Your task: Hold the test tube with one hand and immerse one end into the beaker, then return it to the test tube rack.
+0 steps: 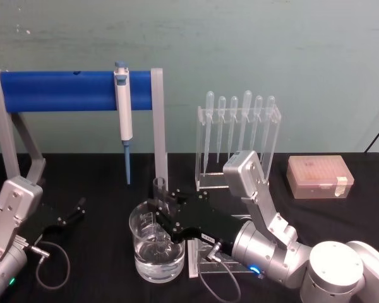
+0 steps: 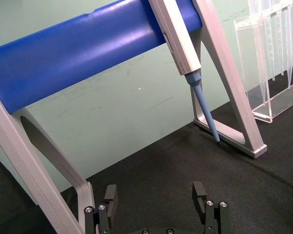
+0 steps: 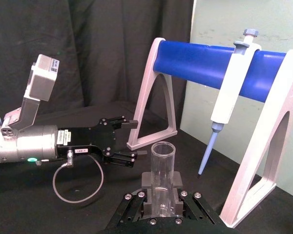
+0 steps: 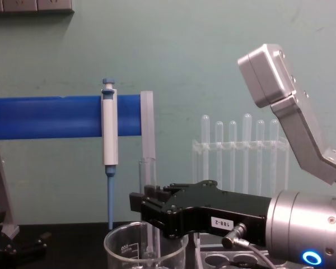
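Glass tube (image 3: 162, 165), clamped upright in my right gripper (image 4: 141, 204), reaches into the beaker (image 1: 153, 265) of clear liquid (image 1: 158, 255); left gripper (image 3: 133, 139) spread wide.

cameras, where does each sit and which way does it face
Head: high, looking down at beaker and tube; right gripper holds the tube, left gripper parked left.
Chest: low, looking forward at the beaker side-on; right gripper large.
Left wrist: behind the open left gripper, facing the pipettor.
Right wrist: behind the right gripper, facing tube and left gripper.
Shared: both wrist views show the pipettor.
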You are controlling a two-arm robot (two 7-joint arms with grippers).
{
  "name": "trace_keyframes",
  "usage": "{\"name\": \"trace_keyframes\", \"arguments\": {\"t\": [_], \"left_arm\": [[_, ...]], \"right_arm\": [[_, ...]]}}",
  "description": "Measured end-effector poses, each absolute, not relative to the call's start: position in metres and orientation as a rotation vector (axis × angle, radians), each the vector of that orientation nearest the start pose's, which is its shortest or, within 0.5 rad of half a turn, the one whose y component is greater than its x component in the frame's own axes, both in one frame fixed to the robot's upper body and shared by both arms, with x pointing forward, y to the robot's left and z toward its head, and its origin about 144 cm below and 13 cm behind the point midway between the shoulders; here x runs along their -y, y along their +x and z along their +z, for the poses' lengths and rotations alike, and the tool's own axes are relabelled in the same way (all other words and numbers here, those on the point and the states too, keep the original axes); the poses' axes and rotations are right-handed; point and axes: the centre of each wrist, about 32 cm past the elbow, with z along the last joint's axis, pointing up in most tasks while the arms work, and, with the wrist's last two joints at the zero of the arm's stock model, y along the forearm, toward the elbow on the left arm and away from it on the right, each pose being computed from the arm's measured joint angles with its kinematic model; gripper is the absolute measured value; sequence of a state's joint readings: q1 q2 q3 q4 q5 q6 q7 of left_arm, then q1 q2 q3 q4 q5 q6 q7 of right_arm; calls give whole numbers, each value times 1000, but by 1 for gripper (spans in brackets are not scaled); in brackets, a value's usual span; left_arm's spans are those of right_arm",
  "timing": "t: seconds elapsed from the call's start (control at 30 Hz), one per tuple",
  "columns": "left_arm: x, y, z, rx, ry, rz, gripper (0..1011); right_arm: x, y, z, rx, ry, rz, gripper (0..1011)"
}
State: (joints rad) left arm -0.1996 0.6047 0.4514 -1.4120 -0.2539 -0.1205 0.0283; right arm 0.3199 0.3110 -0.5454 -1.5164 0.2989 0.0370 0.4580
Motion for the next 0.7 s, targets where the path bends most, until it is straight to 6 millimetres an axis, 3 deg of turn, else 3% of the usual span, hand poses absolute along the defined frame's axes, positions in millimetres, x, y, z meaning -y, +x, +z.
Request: {"name": "trace_keyframes", "arguments": {"t": [0.7], "left_arm": [[-310, 489, 1140, 285, 304, 1248, 1000]], "right_arm": [[162, 508, 1194, 115, -66, -621, 227]]}}
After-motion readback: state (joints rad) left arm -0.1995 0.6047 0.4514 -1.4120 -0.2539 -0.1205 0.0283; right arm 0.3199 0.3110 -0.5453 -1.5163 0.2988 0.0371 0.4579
